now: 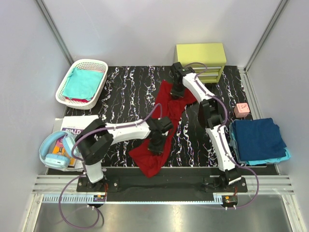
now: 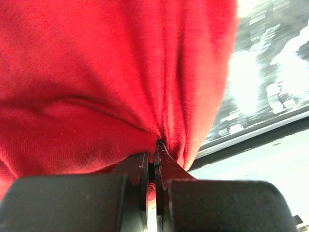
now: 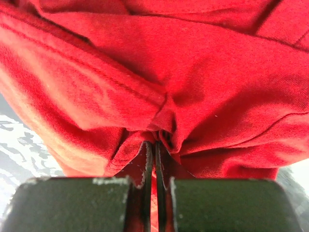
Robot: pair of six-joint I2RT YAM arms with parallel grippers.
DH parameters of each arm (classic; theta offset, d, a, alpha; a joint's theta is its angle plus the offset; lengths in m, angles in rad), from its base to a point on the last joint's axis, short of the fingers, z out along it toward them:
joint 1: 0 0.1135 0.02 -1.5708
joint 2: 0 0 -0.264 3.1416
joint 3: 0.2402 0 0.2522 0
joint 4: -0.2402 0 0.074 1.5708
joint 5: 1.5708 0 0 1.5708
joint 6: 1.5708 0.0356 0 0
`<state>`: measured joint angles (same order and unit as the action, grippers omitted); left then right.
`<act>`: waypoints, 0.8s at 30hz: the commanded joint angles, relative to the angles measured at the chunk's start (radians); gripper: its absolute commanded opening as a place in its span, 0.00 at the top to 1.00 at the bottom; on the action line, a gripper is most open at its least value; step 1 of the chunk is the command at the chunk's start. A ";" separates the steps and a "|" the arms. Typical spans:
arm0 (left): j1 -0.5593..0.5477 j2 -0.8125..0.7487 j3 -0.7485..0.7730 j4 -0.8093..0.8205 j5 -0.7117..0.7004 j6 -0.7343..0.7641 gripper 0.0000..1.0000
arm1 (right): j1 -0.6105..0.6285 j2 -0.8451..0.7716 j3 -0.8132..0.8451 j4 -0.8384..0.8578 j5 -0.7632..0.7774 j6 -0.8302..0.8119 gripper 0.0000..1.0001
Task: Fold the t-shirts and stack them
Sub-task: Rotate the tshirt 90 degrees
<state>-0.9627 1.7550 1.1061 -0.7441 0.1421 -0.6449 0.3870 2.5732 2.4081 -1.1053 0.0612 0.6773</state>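
The dark red t-shirt [image 1: 169, 110] lies bunched in the middle of the table [image 1: 120, 89], stretched between the 2 arms. The left gripper [image 1: 157, 144] is clamped on its near end, the right gripper [image 1: 177, 91] on its far end. It seems to be the spreading step; next they must pull evenly and lay it flat.

Crumpled dark red t-shirt [image 1: 149, 159] on marbled table [image 1: 120, 92]

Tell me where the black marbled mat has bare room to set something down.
Bare mat lies between the white plastic lattice basket and the dark red t-shirt. The right side is crowded: small pink block, folded navy t-shirt stack.
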 commanded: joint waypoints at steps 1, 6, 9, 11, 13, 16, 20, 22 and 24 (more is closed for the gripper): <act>-0.065 0.078 0.158 -0.050 0.037 -0.041 1.00 | 0.016 0.112 0.190 -0.001 -0.076 -0.042 1.00; -0.099 0.176 0.280 -0.052 0.034 -0.056 1.00 | 0.049 0.199 0.307 0.004 -0.191 -0.076 1.00; -0.102 0.216 0.322 -0.052 0.031 -0.058 1.00 | 0.062 0.211 0.299 0.028 -0.247 -0.097 1.00; -0.100 0.235 0.339 -0.052 0.031 -0.056 1.00 | 0.078 0.219 0.286 0.035 -0.270 -0.110 1.00; -0.100 0.256 0.360 -0.054 0.031 -0.055 1.00 | 0.088 0.220 0.272 0.039 -0.293 -0.136 1.00; -0.102 0.281 0.377 -0.054 0.030 -0.055 1.00 | 0.092 0.197 0.226 0.045 -0.270 -0.143 1.00; -0.100 0.203 0.348 -0.067 -0.088 -0.059 0.86 | 0.092 0.093 0.142 0.064 -0.135 -0.165 0.93; -0.100 0.087 0.302 -0.069 -0.140 -0.064 0.76 | 0.092 -0.014 0.071 0.084 -0.039 -0.171 0.70; -0.100 0.000 0.259 -0.069 -0.249 -0.062 0.50 | 0.090 -0.086 0.024 0.110 0.030 -0.174 0.53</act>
<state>-1.0611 1.9636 1.4124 -0.7998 0.0738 -0.7078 0.4706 2.6453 2.5084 -1.0050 -0.1043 0.5449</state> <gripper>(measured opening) 0.355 0.349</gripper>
